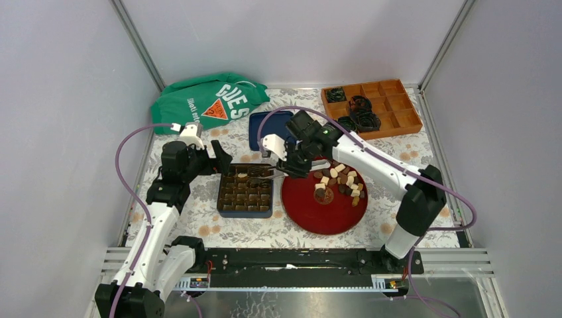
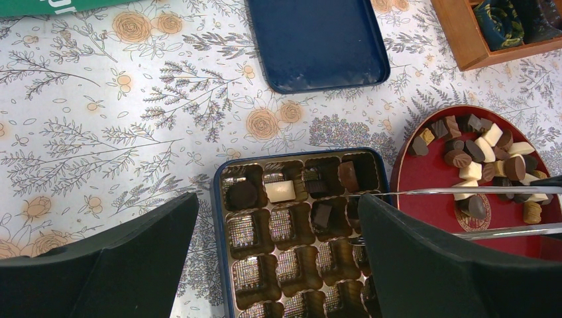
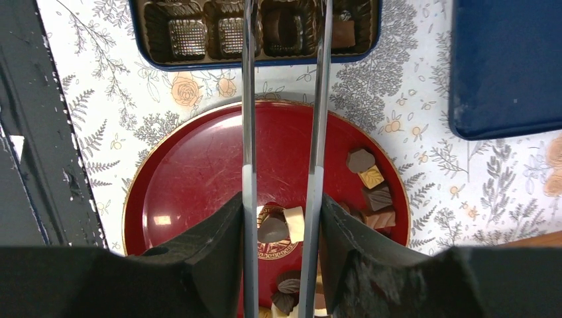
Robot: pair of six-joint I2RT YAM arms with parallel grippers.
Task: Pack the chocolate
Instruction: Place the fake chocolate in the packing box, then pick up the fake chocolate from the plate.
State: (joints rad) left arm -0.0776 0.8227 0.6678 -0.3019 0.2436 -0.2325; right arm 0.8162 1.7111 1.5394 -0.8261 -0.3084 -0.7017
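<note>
Bright, even overhead light; soft shadows; pale sheen on red plate (image 3: 192,172); focus sharp.

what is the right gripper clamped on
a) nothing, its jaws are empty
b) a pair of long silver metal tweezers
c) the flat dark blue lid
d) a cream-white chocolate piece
b: the right gripper squeezes both arms of the long silver metal tweezers between its black fingers, and the tweezer tips reach over the dark blue compartmented chocolate box.

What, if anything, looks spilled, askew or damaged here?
Nothing stands out. The chocolate lies either on the red plate or in cells of the box; none shows on the tablecloth.
</note>
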